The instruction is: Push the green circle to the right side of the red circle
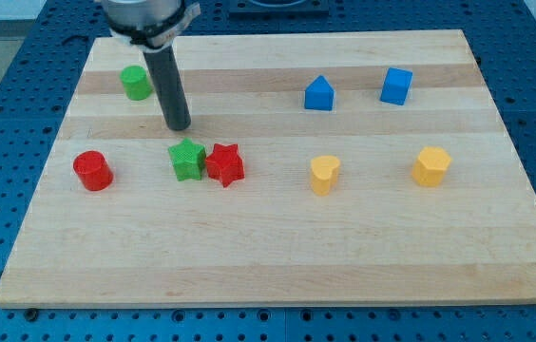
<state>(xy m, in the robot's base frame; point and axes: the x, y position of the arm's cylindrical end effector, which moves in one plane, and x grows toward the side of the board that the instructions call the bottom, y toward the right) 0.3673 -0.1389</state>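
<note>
A straight, dark grey cylindrical rod ending in my tip [180,126], under a silvery round mount.

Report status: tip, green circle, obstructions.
My tip right of green circle, not touching. Red circle lower left. Green star beside target spot.

No readable text, labels, brands, numbers or signs anywhere in the camera view. Wooden board [277,256]: bare grain only, no markings. Blocks carry plain colour, no print: green circle [136,83], red circle [92,171], green star [186,159], red star [224,164], two blue blocks [318,94] [396,85], two yellow blocks [324,175] [431,165]. Dark rod and my tip [179,126]: no lettering visible. Blue perforated surface [21,85] around the board: holes only, no signs.
</note>
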